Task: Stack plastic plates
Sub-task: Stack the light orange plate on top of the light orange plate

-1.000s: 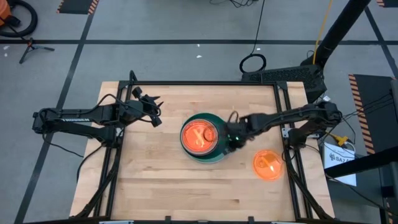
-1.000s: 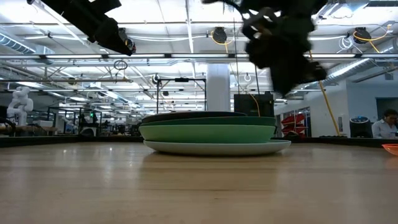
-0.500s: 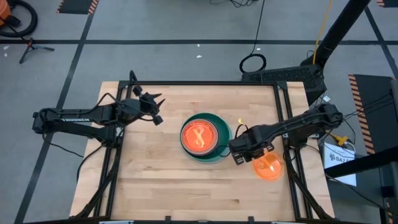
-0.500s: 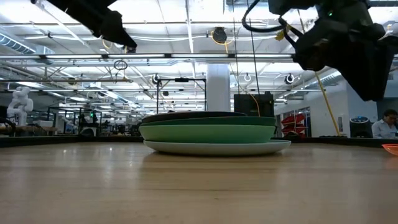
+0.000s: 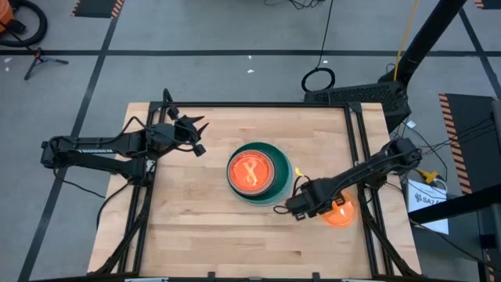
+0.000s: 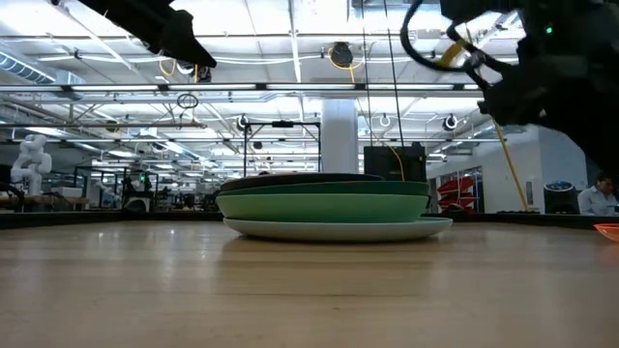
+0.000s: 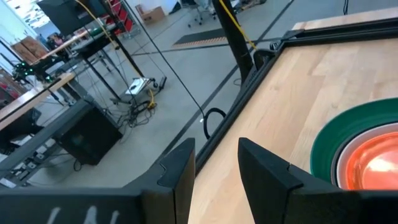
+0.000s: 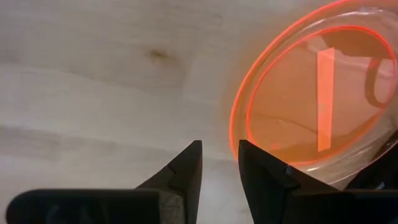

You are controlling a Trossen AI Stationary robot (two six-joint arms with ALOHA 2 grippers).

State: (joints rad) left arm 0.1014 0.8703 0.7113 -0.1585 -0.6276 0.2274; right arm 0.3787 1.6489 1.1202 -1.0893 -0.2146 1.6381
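Observation:
A stack of plates [image 5: 254, 174] stands at the table's middle: a pale plate at the bottom [image 6: 338, 229], green ones above it, and a translucent orange divided plate [image 5: 250, 171] on top. A second translucent orange plate [image 5: 340, 212] lies flat on the table near the right edge; its rim also shows in the low view [image 6: 609, 230]. My right gripper [image 5: 297, 207] is open and empty, hovering just left of that loose plate [image 8: 317, 93], with its fingers [image 8: 219, 146] beside the rim. My left gripper [image 5: 196, 137] is open and empty, raised at the far left of the stack.
The table's raised black frame [image 5: 356, 149] runs along the far and side edges. Bare wood lies in front of the stack [image 5: 235, 235]. A person sits in the room far behind the table [image 6: 604, 193].
My right gripper has gone from over the stack's right rim toward the table's near right, to a spot beside the loose orange plate, turning as it went. The stack has stayed in place.

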